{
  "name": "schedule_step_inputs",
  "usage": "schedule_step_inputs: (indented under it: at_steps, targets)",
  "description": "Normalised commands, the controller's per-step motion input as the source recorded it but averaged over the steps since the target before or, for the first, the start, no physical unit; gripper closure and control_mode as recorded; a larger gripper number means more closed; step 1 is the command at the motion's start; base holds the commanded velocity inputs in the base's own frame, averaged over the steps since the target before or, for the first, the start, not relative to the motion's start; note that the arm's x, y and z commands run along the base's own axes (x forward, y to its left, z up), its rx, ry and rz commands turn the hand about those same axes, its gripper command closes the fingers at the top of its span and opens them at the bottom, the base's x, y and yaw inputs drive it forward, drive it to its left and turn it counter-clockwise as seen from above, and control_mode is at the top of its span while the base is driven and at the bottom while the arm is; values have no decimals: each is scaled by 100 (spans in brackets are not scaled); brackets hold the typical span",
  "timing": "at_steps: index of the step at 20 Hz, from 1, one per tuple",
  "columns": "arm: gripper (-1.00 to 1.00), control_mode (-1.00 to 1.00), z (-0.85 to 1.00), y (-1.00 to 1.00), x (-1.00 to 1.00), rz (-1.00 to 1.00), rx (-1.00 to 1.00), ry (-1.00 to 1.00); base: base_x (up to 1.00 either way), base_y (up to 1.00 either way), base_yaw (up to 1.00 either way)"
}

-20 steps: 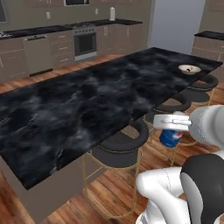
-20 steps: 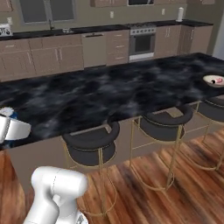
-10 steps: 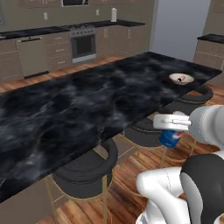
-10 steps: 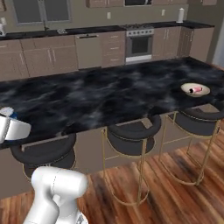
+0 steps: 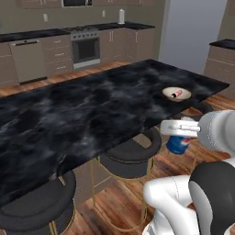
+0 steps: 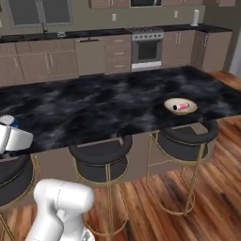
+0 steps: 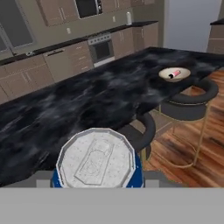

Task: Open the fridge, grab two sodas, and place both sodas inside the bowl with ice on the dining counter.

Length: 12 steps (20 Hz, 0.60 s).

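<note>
Claw held level at stool height, clamped around a can

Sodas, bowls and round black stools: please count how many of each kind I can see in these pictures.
Sodas: 2, the blue can in the gripper and the pink-label bottle
Bowls: 1, the bowl
Stools: 3, one is the stool
Total: 6

one blue soda can, one bowl with one pink-labelled bottle, three black stools, one dining counter
</note>
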Motion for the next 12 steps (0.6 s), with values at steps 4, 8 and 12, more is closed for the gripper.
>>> schedule_step_inputs:
  at_steps: [4, 8, 12]
  targets:
    - [100, 100, 0, 0, 0, 0, 0, 0, 38, -100, 18]
    - [100, 100, 0, 0, 0, 0, 0, 0, 38, -95, 22]
    - [100, 100, 0, 0, 0, 0, 0, 0, 36, -86, 26]
